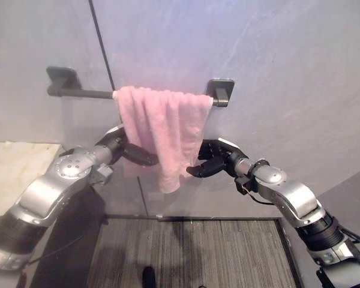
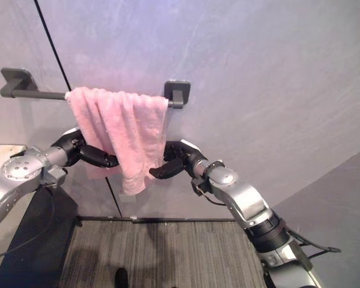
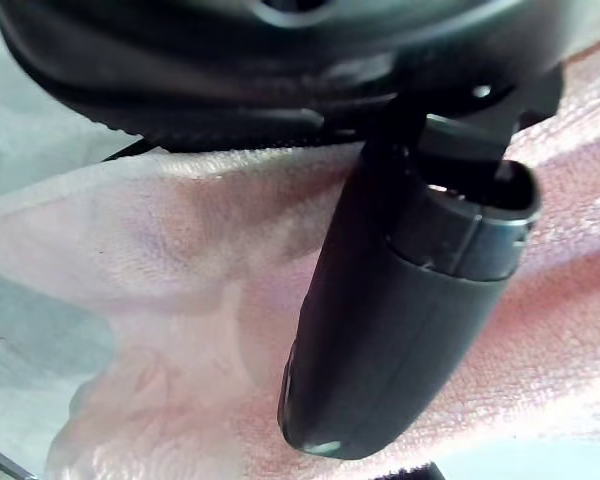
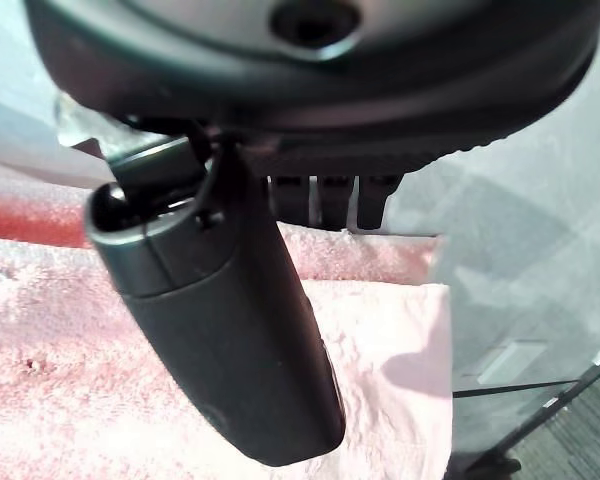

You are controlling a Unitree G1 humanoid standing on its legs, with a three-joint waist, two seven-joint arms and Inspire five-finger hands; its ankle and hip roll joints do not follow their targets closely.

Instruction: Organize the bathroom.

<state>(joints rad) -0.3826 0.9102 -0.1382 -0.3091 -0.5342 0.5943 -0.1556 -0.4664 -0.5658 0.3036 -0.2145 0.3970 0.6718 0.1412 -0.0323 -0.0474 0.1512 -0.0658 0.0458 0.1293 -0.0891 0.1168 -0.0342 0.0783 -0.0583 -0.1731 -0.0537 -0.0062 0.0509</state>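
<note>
A pink towel [image 1: 162, 126] hangs bunched over the right end of a dark towel bar [image 1: 84, 93] on the grey wall. My left hand [image 1: 117, 147] is at the towel's left edge, about halfway down. Its thumb [image 3: 400, 330] lies across the front of the cloth and pinches it. My right hand [image 1: 219, 156] is at the towel's right edge at the same height. Its fingers curl in on the cloth, and its thumb [image 4: 230, 340] presses on the towel [image 4: 380, 340]. The lower end of the towel hangs free between the hands.
The bar ends in dark brackets at left [image 1: 61, 77] and right [image 1: 221, 90]. A dark seam [image 1: 102, 48] runs down the wall. Grey striped flooring [image 1: 192, 252] lies below, and a pale counter [image 1: 12, 168] stands at the left.
</note>
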